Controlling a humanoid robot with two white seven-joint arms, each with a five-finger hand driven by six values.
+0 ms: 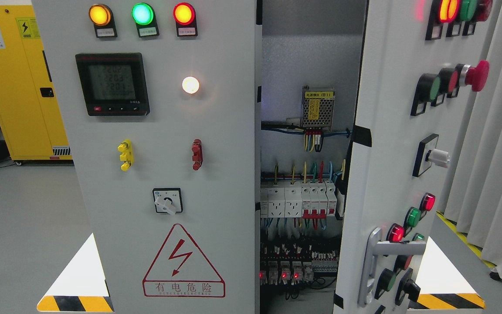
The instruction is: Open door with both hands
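- Here, neither of my hands shows in the head view, so I cannot tell how my fingers stand.
- Nearest, the right door (386, 174) swings open toward me, its silver handle (375, 266) low beside red and green buttons.
- Left door (164, 174) stays flat, lamps lit.
- Between them, breakers (299, 200) and wiring show inside.
- Beyond, a yellow cabinet (15, 83) stands at far left.

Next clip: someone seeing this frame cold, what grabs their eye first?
Probably the right door, swung ajar, baring wiring and a row of white breakers in the gap mid-frame. Next, the amber, green and red lamps glowing along the top of the left door, above a digital meter and a red lightning warning triangle low down. No robot hand shows.
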